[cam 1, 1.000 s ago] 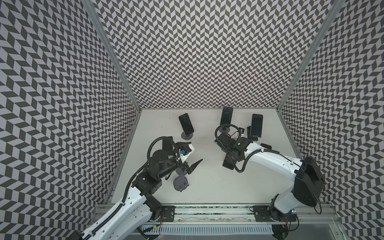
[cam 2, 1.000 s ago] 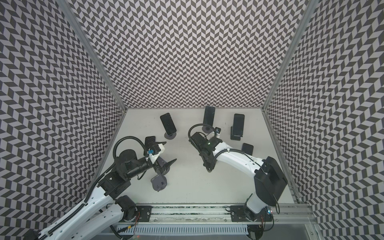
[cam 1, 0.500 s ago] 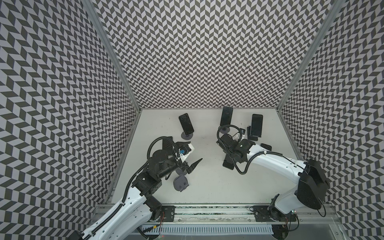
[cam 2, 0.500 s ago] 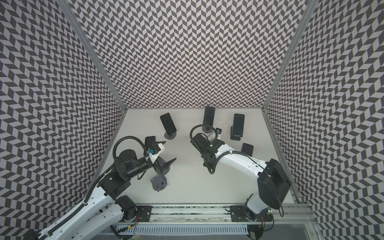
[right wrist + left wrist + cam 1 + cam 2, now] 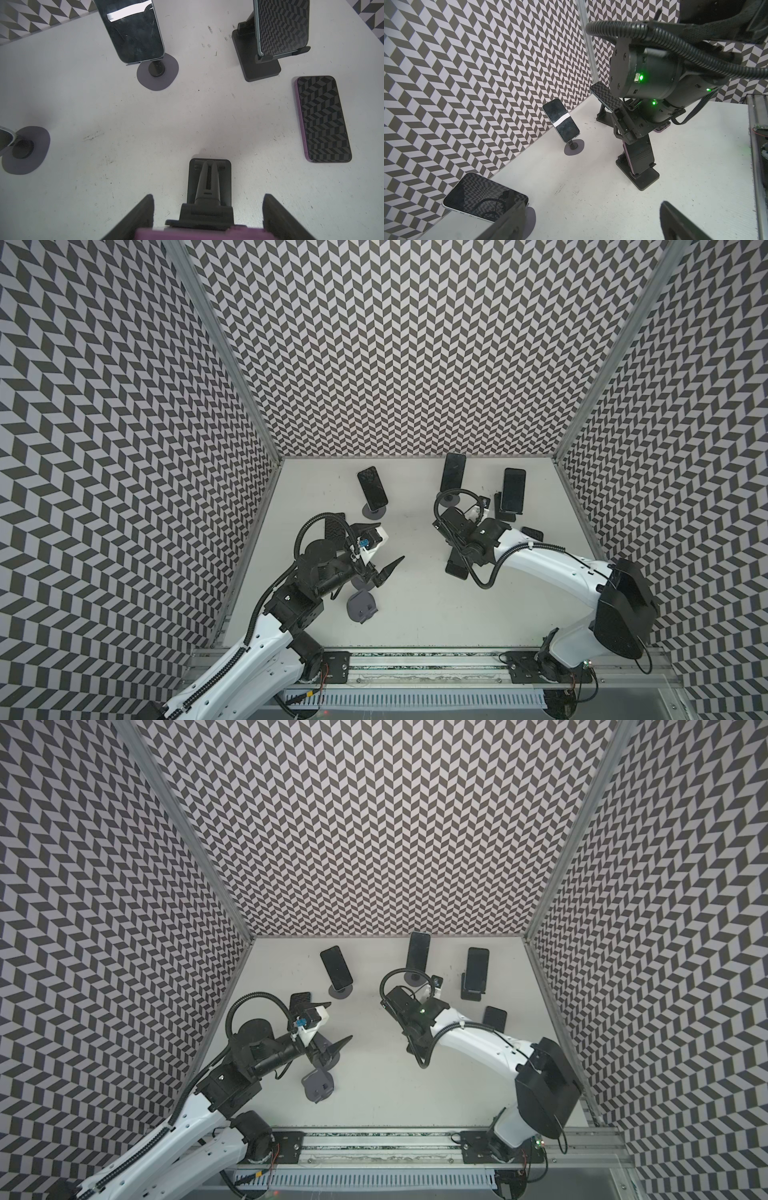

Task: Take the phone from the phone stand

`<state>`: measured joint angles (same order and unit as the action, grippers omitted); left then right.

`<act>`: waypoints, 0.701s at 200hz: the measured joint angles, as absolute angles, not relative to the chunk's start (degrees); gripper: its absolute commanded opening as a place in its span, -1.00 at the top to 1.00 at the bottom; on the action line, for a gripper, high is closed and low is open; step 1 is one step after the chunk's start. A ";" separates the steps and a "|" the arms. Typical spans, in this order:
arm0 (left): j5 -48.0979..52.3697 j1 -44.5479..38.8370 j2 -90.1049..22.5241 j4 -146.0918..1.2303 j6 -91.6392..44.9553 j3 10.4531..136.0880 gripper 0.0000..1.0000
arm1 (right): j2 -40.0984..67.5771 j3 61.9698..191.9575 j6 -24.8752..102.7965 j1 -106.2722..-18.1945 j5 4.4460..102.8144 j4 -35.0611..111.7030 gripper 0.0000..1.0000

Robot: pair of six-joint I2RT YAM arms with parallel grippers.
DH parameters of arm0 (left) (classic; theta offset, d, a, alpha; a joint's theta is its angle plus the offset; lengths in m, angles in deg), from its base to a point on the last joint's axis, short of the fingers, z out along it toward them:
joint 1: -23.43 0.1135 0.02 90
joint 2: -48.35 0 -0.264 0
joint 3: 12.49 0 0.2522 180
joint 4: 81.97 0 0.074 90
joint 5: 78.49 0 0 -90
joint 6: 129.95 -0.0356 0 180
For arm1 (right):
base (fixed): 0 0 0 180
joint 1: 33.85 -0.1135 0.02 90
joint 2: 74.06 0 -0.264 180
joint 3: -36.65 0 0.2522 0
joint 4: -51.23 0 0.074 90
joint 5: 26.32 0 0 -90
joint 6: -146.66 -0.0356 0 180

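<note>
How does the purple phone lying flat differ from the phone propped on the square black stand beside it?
The purple phone lies flat on the table; the propped phone leans steeply on its stand. Its rim is purple; the propped phone's looks bluish-grey. Both dark screens mirror the zigzag walls.

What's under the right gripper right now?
A purple-edged phone, gripped between the right gripper's fingers, leaning on a black stand with a rectangular base. In both top views the wrist covers most of the phone.
</note>
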<state>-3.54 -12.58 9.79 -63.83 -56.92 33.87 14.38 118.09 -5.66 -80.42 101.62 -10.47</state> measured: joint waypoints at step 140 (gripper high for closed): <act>-2.36 -12.58 12.08 -63.65 -57.05 33.19 -1.00 | 14.38 118.11 -5.16 -80.42 101.55 -10.60 -0.31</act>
<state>-2.36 -12.58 12.08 -63.65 -57.05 33.19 14.38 118.11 -5.16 -80.42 101.55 -10.60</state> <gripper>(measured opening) 0.998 0.728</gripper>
